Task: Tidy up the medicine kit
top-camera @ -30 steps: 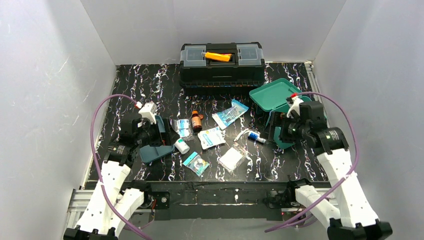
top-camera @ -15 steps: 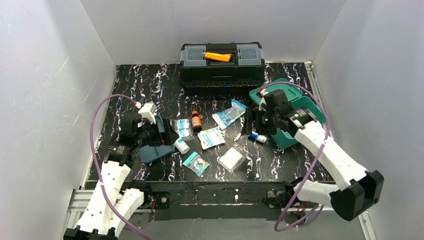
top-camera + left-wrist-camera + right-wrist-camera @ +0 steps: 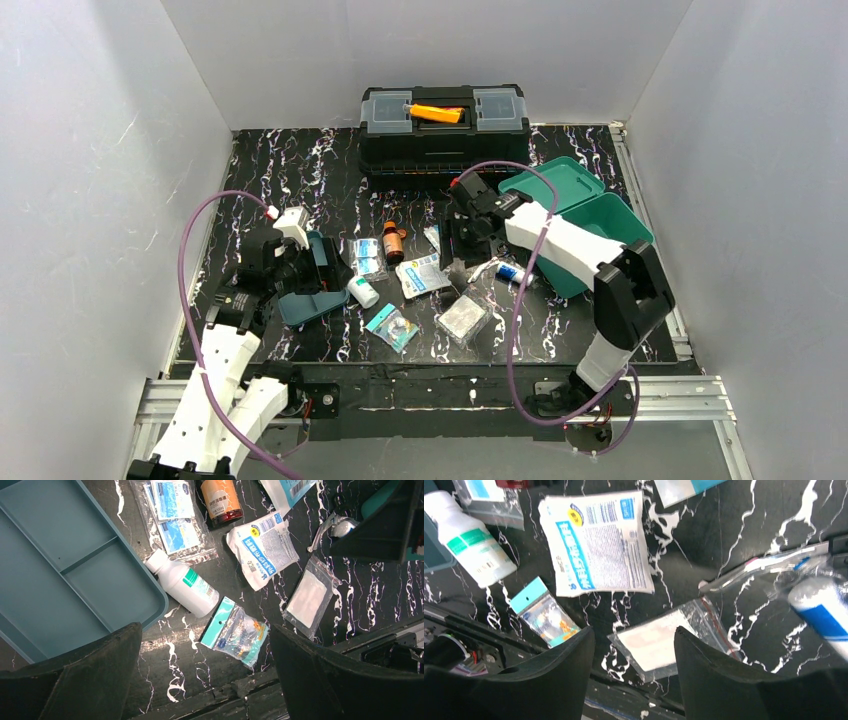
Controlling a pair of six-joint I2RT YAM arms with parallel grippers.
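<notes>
Small teal-green plastic box, lid open: likely light, stiff, slick; grip a side wall. Left hand and right hand spread, empty.

The back-left of the table lies bare, and so does the front-right strip beside the medicine kit. The toolbox blocks the back edge and the kit blocks the right side. Walls close three sides. In the middle a brown bottle, packets and a zip bag crowd together. The white bottle lies just beside the tray, with hardly a gap.
</notes>
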